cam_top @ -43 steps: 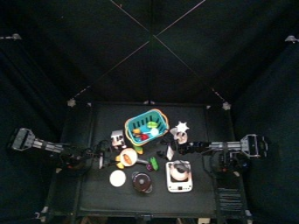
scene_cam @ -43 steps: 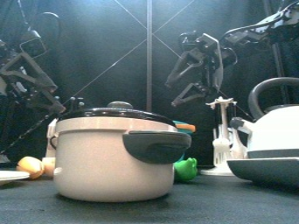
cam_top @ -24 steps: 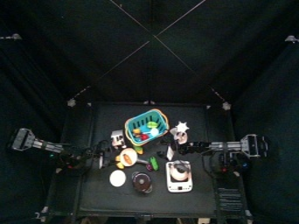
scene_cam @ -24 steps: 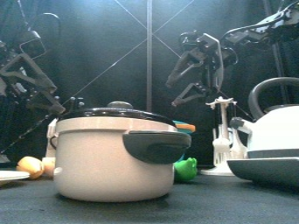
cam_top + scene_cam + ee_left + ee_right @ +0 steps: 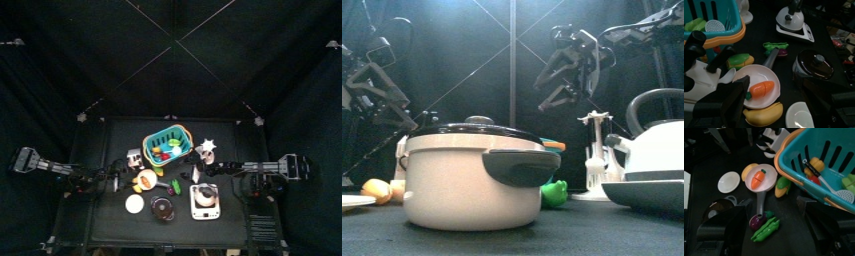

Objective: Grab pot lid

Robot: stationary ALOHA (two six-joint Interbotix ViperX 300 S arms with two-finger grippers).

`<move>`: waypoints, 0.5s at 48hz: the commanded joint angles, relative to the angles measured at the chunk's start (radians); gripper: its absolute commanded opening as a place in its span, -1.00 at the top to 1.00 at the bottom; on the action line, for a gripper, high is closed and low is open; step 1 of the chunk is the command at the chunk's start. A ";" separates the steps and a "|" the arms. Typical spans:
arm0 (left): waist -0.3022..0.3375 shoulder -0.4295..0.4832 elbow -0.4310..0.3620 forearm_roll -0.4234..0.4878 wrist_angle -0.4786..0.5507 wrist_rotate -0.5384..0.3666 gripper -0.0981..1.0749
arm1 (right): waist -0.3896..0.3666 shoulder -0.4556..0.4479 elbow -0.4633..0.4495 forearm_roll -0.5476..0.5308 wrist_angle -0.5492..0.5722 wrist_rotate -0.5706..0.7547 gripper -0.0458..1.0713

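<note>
In the front view the right arm (image 5: 580,62) now hangs a little higher and leans further toward the right than before, while the left arm (image 5: 372,80) shifts slightly (its upper links sit slightly lower against the curtain).

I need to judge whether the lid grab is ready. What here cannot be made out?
- Pot lid: front view shows only its edge and knob.
- Top view: the pot is too small to show its lid's detail.
- Kettle: cut off by the front view's edge.
</note>
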 commanded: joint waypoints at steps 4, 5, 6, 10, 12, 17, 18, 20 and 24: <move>-0.003 0.000 -0.061 0.003 -0.003 0.005 -0.90 | -0.003 -0.040 -0.002 -0.046 -0.002 0.000 -0.88; -0.003 0.002 -0.066 0.003 -0.003 0.005 -0.90 | -0.002 -0.040 0.000 -0.046 -0.003 0.000 -0.88; -0.003 0.002 -0.072 0.002 -0.003 0.005 -0.90 | -0.002 -0.038 0.002 -0.046 -0.002 0.000 -0.88; -0.002 0.000 -0.097 0.002 0.025 0.003 -0.90 | -0.002 -0.028 0.008 -0.043 -0.002 0.000 -0.88; 0.003 0.000 -0.109 -0.002 0.054 0.003 -0.90 | 0.000 -0.023 0.009 -0.038 -0.003 0.000 -0.88; 0.025 0.002 -0.158 -0.002 0.164 0.005 -0.90 | 0.002 -0.006 0.011 -0.029 -0.003 0.000 -0.88; 0.029 0.002 -0.166 0.000 0.184 0.005 -0.90 | 0.002 -0.003 0.011 -0.028 -0.002 0.000 -0.88; 0.041 0.002 -0.183 0.003 0.210 0.006 -0.90 | 0.002 0.003 0.011 -0.028 -0.002 0.000 -0.88; 0.058 0.000 -0.202 0.032 0.249 0.008 -0.90 | 0.002 0.017 0.008 -0.028 -0.002 0.000 -0.88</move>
